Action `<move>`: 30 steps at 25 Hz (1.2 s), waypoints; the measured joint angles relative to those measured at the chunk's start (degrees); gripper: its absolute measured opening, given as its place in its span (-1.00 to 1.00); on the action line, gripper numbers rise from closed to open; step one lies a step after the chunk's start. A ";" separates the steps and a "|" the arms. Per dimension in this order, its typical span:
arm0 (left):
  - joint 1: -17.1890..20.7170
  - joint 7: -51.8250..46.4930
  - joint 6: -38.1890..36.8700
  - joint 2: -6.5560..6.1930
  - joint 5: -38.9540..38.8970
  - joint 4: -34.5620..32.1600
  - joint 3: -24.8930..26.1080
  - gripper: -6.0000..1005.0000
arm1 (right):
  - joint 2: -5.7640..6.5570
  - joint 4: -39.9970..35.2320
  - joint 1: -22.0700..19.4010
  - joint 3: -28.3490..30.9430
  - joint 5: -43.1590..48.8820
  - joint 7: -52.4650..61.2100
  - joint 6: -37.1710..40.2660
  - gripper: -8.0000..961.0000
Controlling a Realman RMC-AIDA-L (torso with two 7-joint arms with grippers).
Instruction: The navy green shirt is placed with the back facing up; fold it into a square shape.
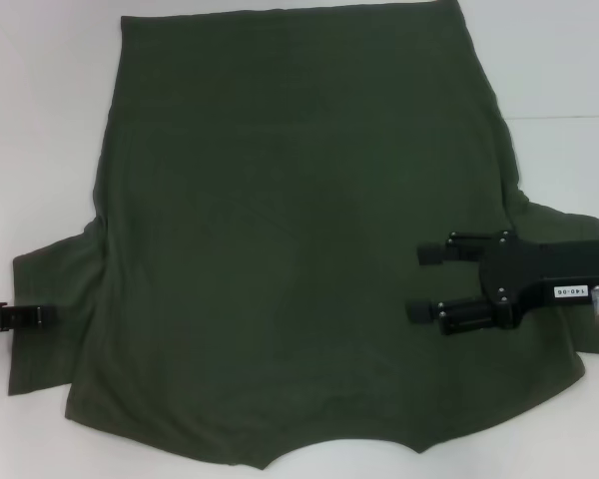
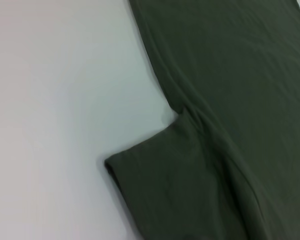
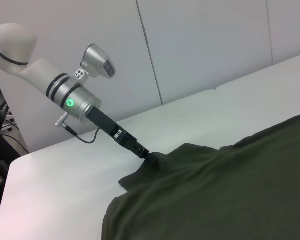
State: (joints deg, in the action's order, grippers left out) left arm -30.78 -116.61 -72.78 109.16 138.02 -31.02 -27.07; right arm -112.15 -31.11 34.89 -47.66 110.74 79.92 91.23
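The navy green shirt (image 1: 299,239) lies spread flat, plain side up, on the white surface (image 1: 40,120); it looks soft, light and limp, likely to sag and crease unless taken by an edge or sleeve hem. The left claw (image 1: 46,315) meets the left sleeve's edge, its grip impossible to tell. The right claw (image 1: 424,282) hangs over the right part of the shirt's body, fingers apart.

the navy green shirt (image 1: 290,249) lies flat on the table (image 1: 40,120), left gripper (image 1: 50,315) at its left sleeve, right gripper (image 1: 424,283) over its right side.
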 joint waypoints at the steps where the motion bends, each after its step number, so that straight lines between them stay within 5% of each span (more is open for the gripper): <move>1: 0.00 0.00 0.01 0.00 0.01 0.00 0.00 0.12 | 0.00 0.00 0.05 -0.03 0.00 0.03 0.00 0.96; 25: -0.43 -0.11 0.72 0.03 0.05 0.18 -0.89 -0.26 | 0.09 0.00 0.35 -0.28 0.00 0.23 -0.09 0.96; 30: 0.01 -1.61 1.95 -0.25 -0.26 0.25 2.02 -0.29 | 0.09 0.00 0.38 -0.27 0.00 0.23 -0.09 0.96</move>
State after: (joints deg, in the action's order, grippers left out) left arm -30.77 -118.22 -70.83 108.92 137.76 -30.78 -25.04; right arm -112.06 -31.11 35.28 -47.93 110.74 80.16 91.14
